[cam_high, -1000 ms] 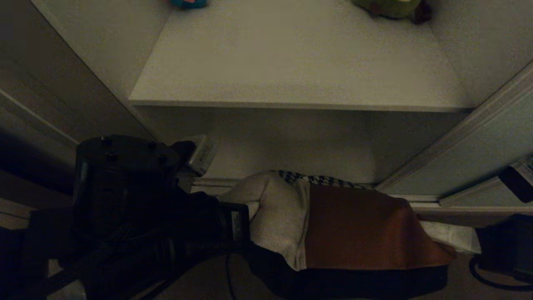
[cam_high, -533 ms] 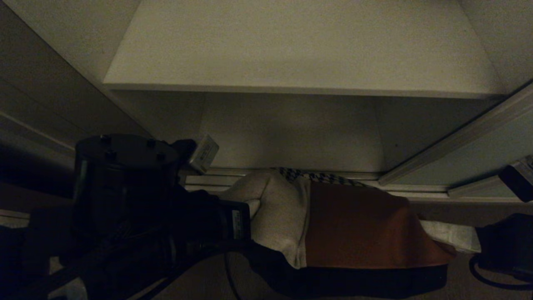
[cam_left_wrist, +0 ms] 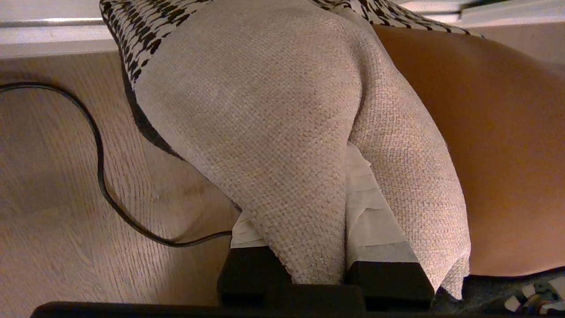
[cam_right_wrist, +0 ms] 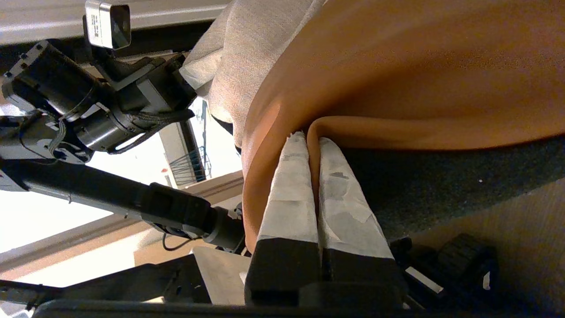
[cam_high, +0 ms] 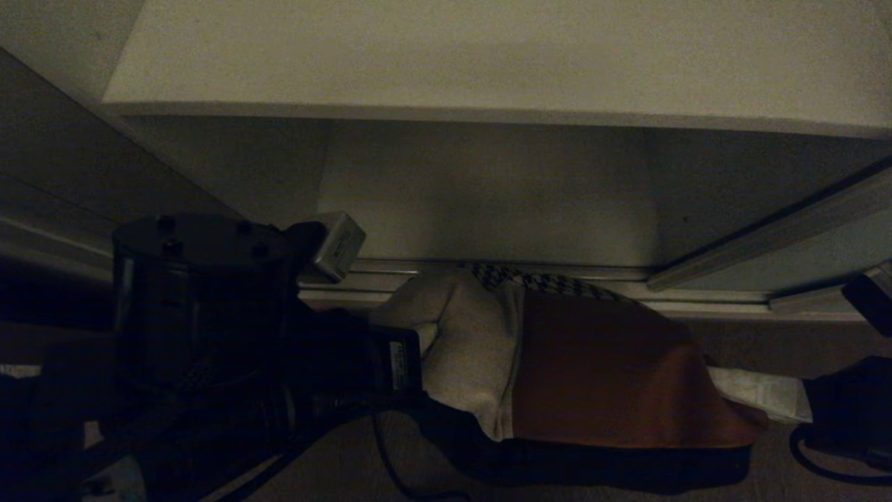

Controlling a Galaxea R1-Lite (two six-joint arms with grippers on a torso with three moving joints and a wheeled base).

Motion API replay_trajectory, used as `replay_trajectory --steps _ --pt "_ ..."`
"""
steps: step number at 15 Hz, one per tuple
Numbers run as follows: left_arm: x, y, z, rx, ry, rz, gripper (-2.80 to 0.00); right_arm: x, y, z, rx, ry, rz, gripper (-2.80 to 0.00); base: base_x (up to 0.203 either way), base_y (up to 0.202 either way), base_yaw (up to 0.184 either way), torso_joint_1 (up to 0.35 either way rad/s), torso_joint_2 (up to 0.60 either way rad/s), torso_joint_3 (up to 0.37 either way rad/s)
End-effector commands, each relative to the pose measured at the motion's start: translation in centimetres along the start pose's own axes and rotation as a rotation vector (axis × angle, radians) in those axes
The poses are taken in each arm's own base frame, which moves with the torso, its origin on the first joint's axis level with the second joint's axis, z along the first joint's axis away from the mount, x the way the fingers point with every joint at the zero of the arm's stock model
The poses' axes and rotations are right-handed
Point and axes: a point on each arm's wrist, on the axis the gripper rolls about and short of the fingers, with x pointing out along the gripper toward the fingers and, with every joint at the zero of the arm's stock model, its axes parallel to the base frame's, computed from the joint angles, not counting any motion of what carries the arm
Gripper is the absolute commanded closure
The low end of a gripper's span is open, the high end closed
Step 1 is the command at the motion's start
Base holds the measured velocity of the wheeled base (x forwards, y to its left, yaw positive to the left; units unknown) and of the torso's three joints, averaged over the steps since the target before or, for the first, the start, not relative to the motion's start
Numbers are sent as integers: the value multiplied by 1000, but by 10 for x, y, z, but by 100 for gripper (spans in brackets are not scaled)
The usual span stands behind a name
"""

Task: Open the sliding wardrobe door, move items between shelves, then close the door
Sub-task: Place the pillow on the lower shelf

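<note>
The sliding wardrobe door (cam_high: 822, 258) is seen right of the cushion (cam_high: 599, 369), an off-white shelf (cam_high: 488, 63) beyond it. The cushion is held before the wardrobe's floor track, its beige corner clamped by the left gripper (cam_left_wrist: 326, 229), its rust-brown edge pinched tight by the right gripper (cam_right_wrist: 314, 176).

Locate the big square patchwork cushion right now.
Head view, low centre: patchwork cushion hangs between left gripper and right gripper, just outside the wardrobe's bottom track.

I can see a small printed label (cam_high: 397, 364) on the left arm's wrist, but I can't read any of it.
</note>
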Motion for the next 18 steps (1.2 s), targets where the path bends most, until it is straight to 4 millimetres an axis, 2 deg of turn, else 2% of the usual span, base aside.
replay_trajectory --steps 1,10,15,18 --pt "-1 -1 3 -1 -12 -2 0 -2 2 0 -4 -5 11 0 0 0 0 8 0 -205" --pt "-7 -6 23 25 -125 -39 0 -10 14 3 -31 -42 46 0 0 0 0 3 1 -194" --pt "-3 1 32 21 -151 -6 0 -3 15 13 -34 -43 47 0 0 0 0 2 2 -26" --pt "-4 4 47 2 -204 11 0 8 15 25 -38 -43 47 0 0 0 0 0 0 0"
